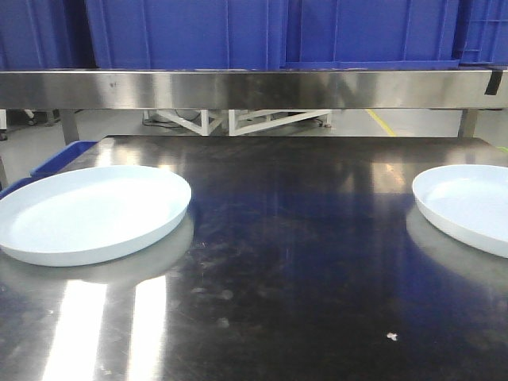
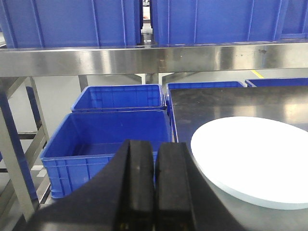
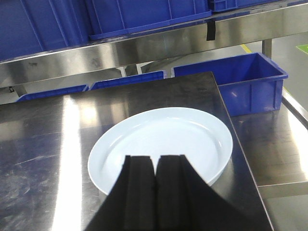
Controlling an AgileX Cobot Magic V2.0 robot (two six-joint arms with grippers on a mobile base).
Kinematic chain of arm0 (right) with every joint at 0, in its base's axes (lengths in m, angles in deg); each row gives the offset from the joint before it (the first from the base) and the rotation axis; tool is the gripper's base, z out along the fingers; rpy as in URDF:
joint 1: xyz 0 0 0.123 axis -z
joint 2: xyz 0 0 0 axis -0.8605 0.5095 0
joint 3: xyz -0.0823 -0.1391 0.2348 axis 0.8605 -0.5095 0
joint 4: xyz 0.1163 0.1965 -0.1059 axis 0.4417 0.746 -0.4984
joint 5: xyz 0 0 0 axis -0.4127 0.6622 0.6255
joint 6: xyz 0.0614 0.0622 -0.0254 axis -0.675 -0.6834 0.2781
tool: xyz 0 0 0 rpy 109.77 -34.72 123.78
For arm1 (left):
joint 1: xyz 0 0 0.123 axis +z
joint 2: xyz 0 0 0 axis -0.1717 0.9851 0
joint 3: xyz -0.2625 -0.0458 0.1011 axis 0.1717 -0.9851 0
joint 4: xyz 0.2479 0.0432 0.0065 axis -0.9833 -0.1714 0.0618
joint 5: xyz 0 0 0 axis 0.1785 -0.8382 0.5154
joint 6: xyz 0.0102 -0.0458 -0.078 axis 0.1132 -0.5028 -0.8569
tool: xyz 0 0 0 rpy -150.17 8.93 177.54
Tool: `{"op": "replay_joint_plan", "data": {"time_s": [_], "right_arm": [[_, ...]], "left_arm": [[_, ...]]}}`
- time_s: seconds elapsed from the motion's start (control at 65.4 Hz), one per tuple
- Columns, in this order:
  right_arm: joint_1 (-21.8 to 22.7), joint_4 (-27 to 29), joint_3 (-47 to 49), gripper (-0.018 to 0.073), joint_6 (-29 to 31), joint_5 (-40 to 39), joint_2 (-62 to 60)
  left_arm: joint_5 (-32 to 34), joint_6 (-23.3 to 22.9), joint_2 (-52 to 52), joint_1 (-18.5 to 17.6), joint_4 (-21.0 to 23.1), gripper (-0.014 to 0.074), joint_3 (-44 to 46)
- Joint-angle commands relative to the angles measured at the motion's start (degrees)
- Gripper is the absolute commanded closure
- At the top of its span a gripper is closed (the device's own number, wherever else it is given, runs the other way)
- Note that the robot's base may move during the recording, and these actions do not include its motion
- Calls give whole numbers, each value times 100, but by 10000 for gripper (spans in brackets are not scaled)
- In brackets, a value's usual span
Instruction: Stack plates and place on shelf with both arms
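Two pale bluish-white plates lie apart on the steel table. The left plate (image 1: pixel 91 213) sits near the table's left edge; the left wrist view shows this left plate (image 2: pixel 252 159) to the right of my left gripper (image 2: pixel 155 144), which is shut with nothing in it. The right plate (image 1: pixel 468 206) is cut off by the front view's right border. In the right wrist view this right plate (image 3: pixel 161 147) lies just beyond my right gripper (image 3: pixel 155 160), shut and empty, hovering over its near rim. The steel shelf (image 1: pixel 254 87) spans the back above the table. Neither arm shows in the front view.
Blue plastic bins (image 1: pixel 270 32) stand on the shelf. More blue bins (image 2: pixel 113 139) sit on the floor left of the table (image 1: pixel 302 262), and one blue bin (image 3: pixel 250 86) beyond its right end. Shelf legs (image 2: pixel 14 159) stand at the left.
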Motion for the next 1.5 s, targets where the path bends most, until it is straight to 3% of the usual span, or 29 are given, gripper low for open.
{"op": "replay_joint_plan", "data": {"time_s": [0.0, 0.26, 0.382, 0.719, 0.857, 0.994, 1.484], "right_arm": [[18, -61, 8, 508, 25, -551, -98], [18, -61, 8, 508, 25, -551, -98], [18, -61, 8, 508, 25, -551, -98], [18, -61, 8, 508, 25, -551, -98], [18, -61, 8, 508, 25, -551, -98], [18, -61, 8, 508, 25, -551, -98], [18, -61, 8, 508, 25, -551, -98]], "left_arm": [[526, -64, -134, 1, 6, 496, -8], [526, -64, -134, 1, 6, 496, 5], [393, -64, 160, -9, 92, 496, 500], [-2240, -64, 3368, -9, -2, 496, 4716], [-2974, -64, 4341, -9, -32, 496, 5731], [-3429, -64, 4828, -9, -42, 496, 6119], [-3444, -64, 4881, -9, 14, 496, 6113]]}}
